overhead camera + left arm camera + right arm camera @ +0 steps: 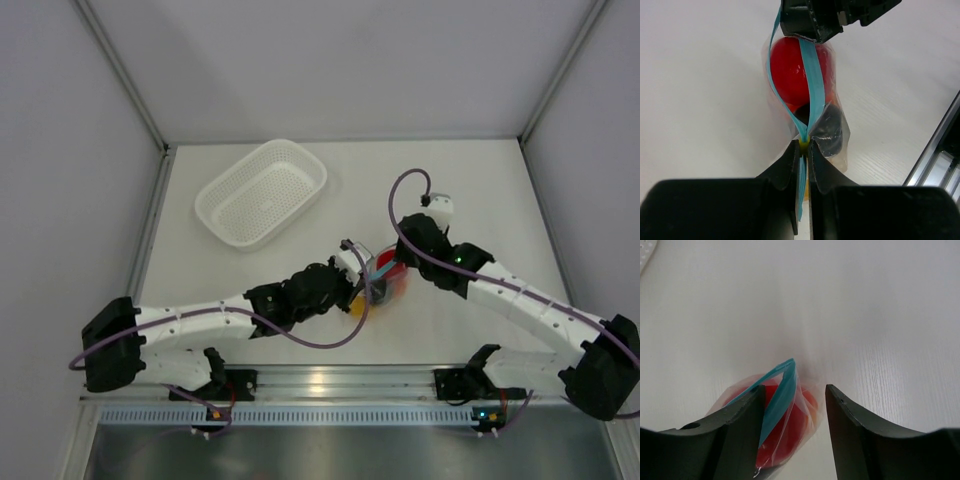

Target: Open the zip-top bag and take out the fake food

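Observation:
The zip-top bag [386, 276] hangs above the white table between both grippers, its light blue zip strip [810, 75] parted into a narrow slit. My left gripper [804, 145] is shut on the near end of the strip. Inside the bag I see the shiny red ball [790, 70], the dark piece [830, 131], some orange [812, 399] and a bit of yellow [357, 305]. My right gripper [795, 388] is open at the bag's far end. Its left finger [742, 425] sits between the two blue strip halves [777, 396]; its right finger stands clear of the bag.
A white perforated basket [262, 192] stands at the back left, its corner in the right wrist view [645, 247]. The metal rail [330, 382] runs along the near edge and shows in the left wrist view [940, 155]. White walls surround the table.

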